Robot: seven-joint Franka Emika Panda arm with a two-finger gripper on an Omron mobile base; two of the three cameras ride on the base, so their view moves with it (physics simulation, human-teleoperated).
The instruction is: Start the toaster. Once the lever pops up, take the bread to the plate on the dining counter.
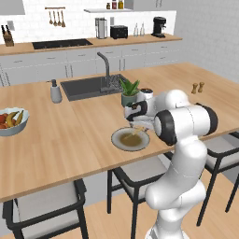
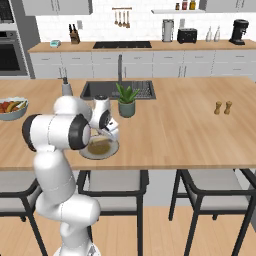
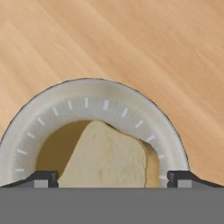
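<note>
The bread (image 3: 109,157), a light tan slice, is tipped up over the round grey-brown plate (image 3: 87,94) on the light-wood dining counter (image 1: 70,140). My gripper (image 3: 112,178) hangs just above the plate, its dark fingertips (image 3: 43,177) on either side of the slice and holding it. In the left base view the plate (image 1: 116,141) sits near the counter's front edge with the gripper (image 1: 137,123) over it. The black toaster (image 1: 119,31) stands far off on the wall counter.
A potted plant (image 1: 129,92) stands just behind the plate, with the dark sink (image 1: 84,87) and a soap dispenser (image 1: 55,92) beyond. A white fruit bowl (image 1: 11,122) is at the left, and shakers (image 1: 198,87) at the right. Chairs (image 1: 135,175) stand under the counter's front edge.
</note>
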